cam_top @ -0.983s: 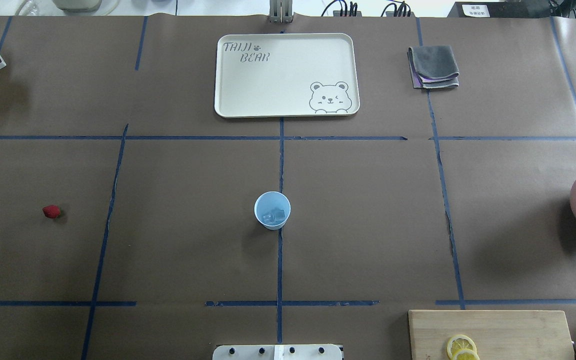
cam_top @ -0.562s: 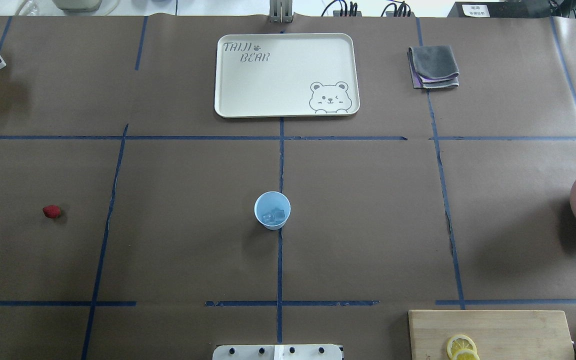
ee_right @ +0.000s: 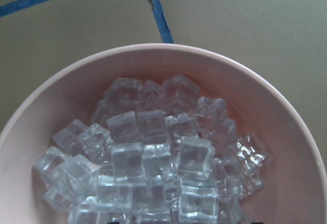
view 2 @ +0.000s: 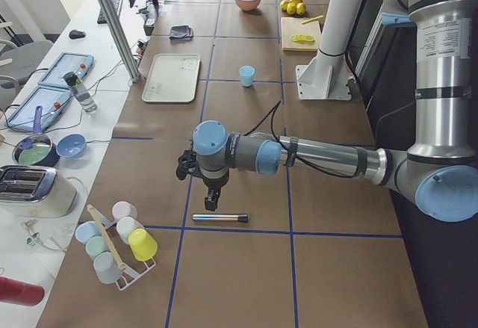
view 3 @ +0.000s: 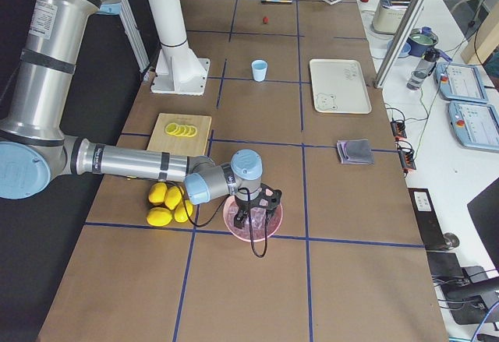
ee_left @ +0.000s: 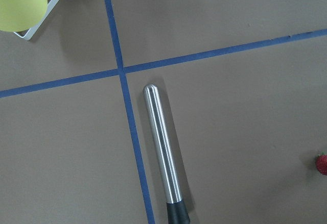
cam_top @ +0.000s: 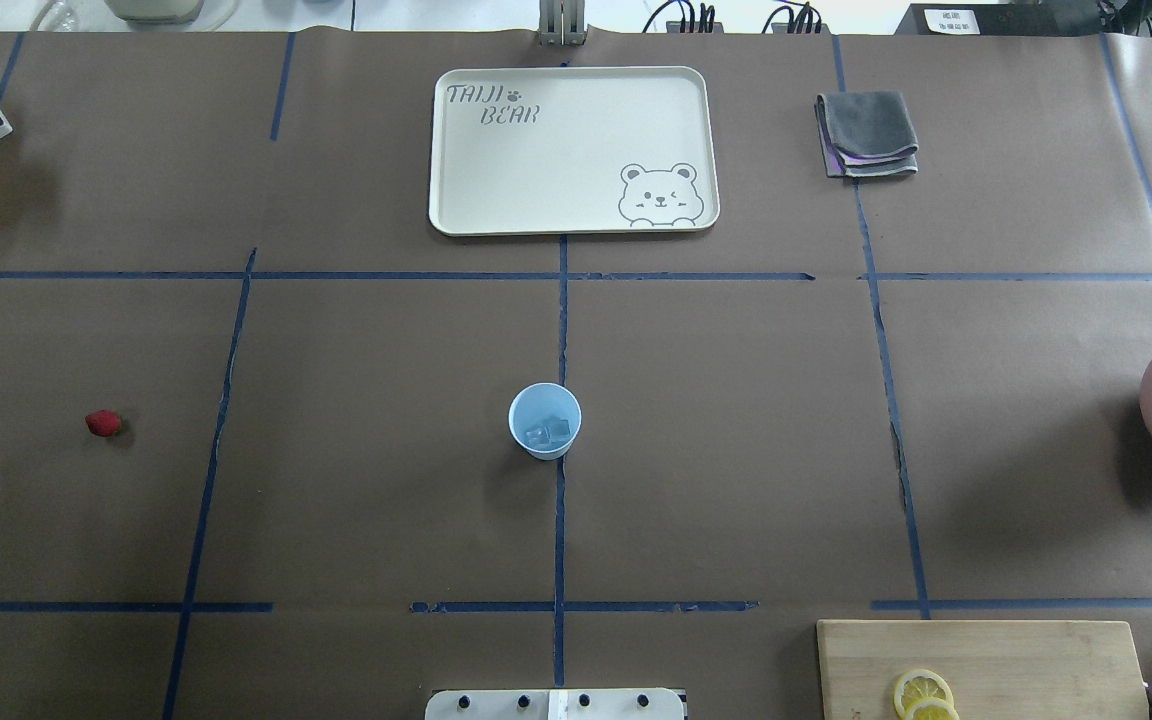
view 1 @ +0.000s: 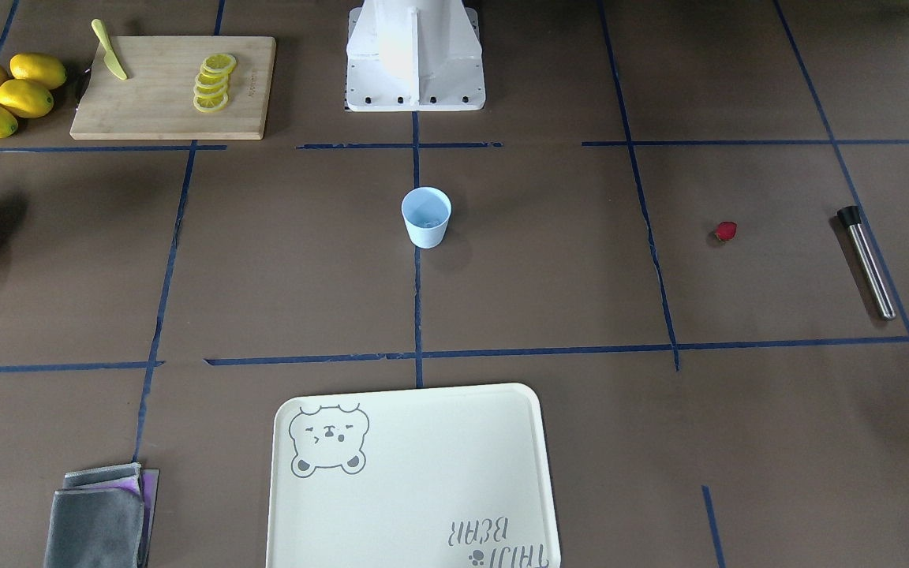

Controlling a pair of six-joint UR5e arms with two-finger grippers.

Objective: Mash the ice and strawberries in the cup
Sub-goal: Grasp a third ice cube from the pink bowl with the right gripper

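Far left, a steel muddler (view 1: 865,262) lies flat, its long axis along the table's depth, black end toward the robot's base and steel tip away. The left gripper (view 2: 211,197) hangs above it; how far its jaws stand apart cannot be told. Nearby lies the strawberry (cam_top: 103,423), too small to tell which way it points. At centre the cup (cam_top: 544,420) stands upright on the blue tape line, ice cubes (cam_top: 548,432) inside. Far right, the right gripper (view 3: 254,214) hangs over the pink bowl (ee_right: 286,132) of piled ice (ee_right: 153,152); its jaws are wide open.
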